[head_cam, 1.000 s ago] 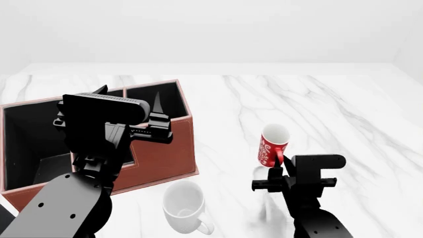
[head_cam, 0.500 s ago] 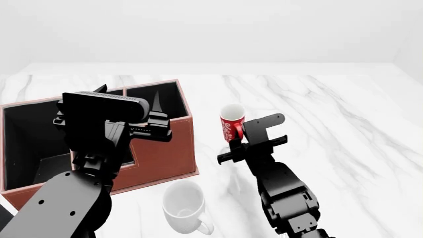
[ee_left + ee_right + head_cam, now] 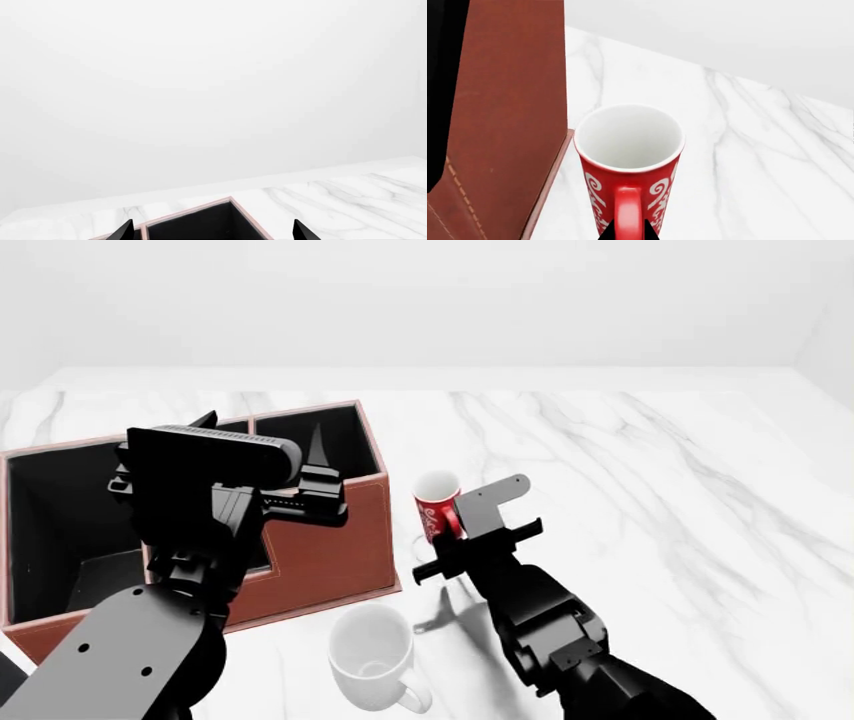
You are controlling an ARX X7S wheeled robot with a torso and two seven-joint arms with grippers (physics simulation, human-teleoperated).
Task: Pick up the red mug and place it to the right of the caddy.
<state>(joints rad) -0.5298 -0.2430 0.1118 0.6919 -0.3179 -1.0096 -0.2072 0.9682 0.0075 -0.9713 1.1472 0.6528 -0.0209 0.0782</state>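
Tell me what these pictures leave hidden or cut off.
- Red mug base: cut off by the right wrist view's edge, hidden behind the right gripper in the head view, so table contact is unclear.
- Caddy right compartments: partly blocked by the left gripper.

Left arm raised, its claw [image 3: 318,472] pointing away from the robot, fingertips spread wide. Right arm reaches forward and inward; right claw [image 3: 458,523] clamped on a handle, fingertips [image 3: 645,231] nearly meeting.
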